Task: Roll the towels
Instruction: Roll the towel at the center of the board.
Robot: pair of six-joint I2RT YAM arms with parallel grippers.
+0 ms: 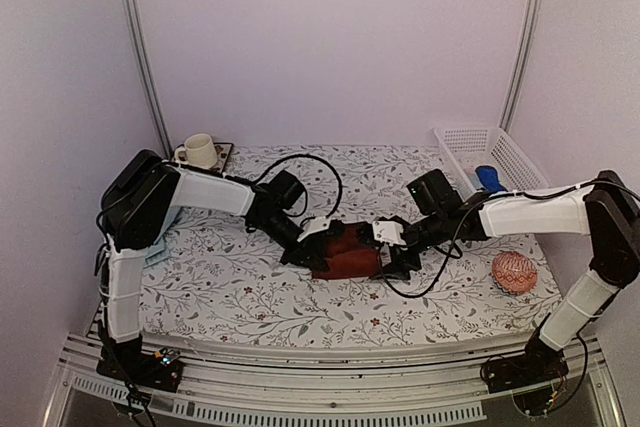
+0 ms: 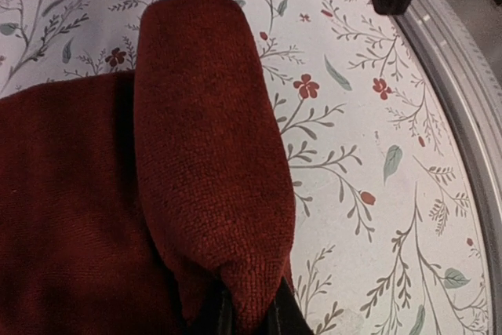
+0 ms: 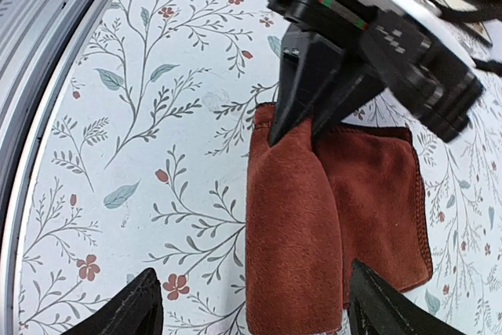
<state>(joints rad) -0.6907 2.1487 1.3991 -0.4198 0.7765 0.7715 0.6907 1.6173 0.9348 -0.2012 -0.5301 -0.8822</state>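
Maroon terry cloth lies at the middle of the flower-printed table cover (image 1: 230,287): the maroon towel (image 1: 347,253), partly rolled. One long edge is turned over into a thick roll that rests on the flat remainder of the cloth, seen in the left wrist view (image 2: 208,154) and from the other end in the right wrist view (image 3: 294,233).

The left gripper (image 1: 305,244) sits at the towel's left end. Its jaws are pinched narrow on the tip of the roll, and the cloth bulges out from between the two dark fingers (image 2: 252,315). In the right wrist view the same gripper (image 3: 296,129) comes down on the far end of the roll with its fingers close together.

The right gripper (image 1: 396,259) is at the towel's right end with its jaws wide and nothing in them. One finger (image 3: 129,307) hangs over bare table cover beside the roll, and the other (image 3: 384,304) is over the flat part of the towel. The near end of the roll lies in the gap (image 3: 259,307).

Far right of the maroon towel and behind it stands a white slatted basket (image 1: 515,152) holding a small bright blue object (image 1: 487,178). Far left and behind it, a cream cup (image 1: 198,150) sits on a dark tray (image 1: 222,151); what the cup holds cannot be told. To the towel's right, past the right arm, an orange-pink patterned bowl (image 1: 514,272) rests on the cover. To its left, a strip of pale blue towel (image 1: 157,251) shows from behind the left arm.
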